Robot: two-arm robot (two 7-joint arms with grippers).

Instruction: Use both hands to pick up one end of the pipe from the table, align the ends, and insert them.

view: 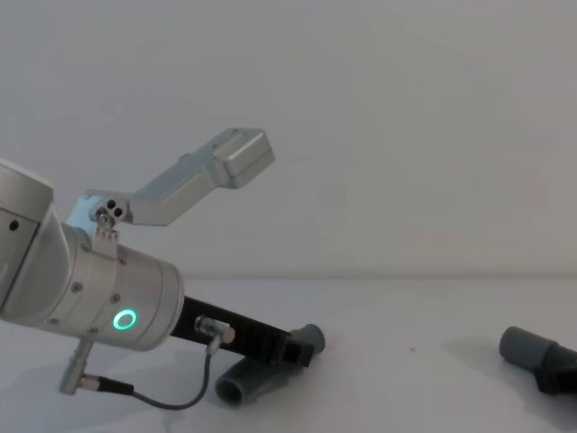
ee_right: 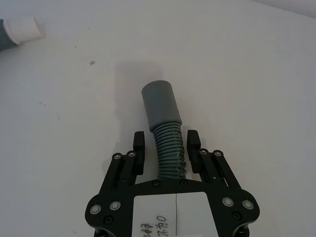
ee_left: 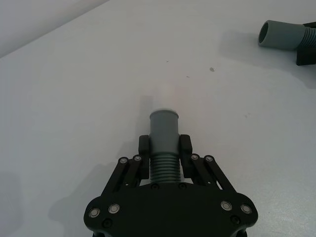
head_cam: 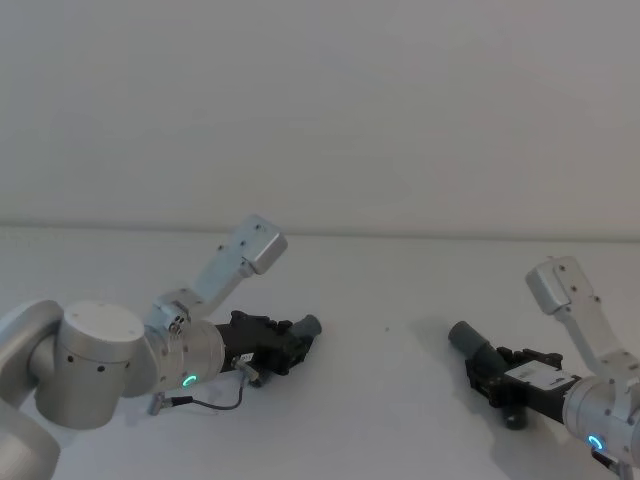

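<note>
So the pipe is in two halves right now, both low over the plain white matte table, well apart, with their open ends pointing roughly at each other. The dark-grey plastic elbow piece with the white tip is on the left. The black two-fingered left gripper is clamped on its ribbed section, fingers pressed in on either side, and the collar and tip poke out the front. Seen side-on, its other leg bends down under the gripper toward the table. On the right, the dark-grey ribbed plastic pipe piece with the smooth socket end is between the open fingers of the black two-fingered right gripper, with gaps beside the ribs and the socket sticking out ahead. There's a silver wrist with a green ring light behind the left gripper. Can't tell whether either piece actually touches the table.
</note>
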